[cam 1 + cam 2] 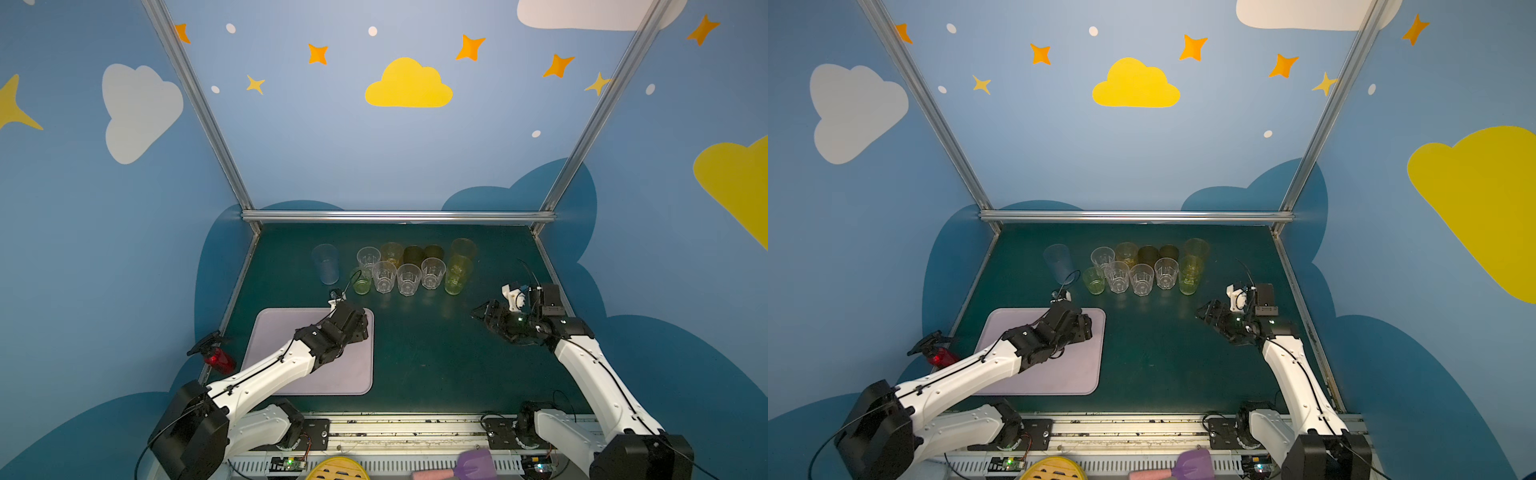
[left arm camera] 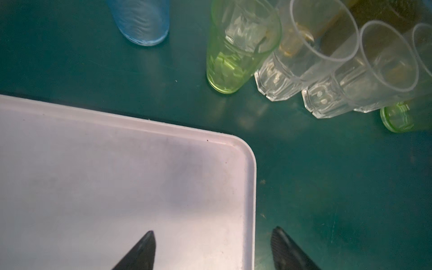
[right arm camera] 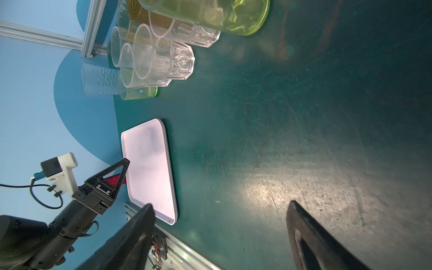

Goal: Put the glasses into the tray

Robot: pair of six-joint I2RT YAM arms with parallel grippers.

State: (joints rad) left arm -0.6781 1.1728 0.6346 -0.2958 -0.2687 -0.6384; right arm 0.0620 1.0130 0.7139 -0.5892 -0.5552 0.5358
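No writing, label or number is legible anywhere

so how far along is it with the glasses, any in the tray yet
Nothing done: the tray is bare. In hand: nothing; the left gripper hovers open over the tray's corner, the right gripper is open and empty. To go: all eleven glasses, standing on the table beyond the tray.

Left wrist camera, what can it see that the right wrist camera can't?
Only the left wrist view: both tips of the left gripper, open, one over the tray and one past its edge. Only the right wrist view: the right gripper, open, the blue wall and the whole tray. Both: the tray, the short green glass, the blue glass and the clear glasses.
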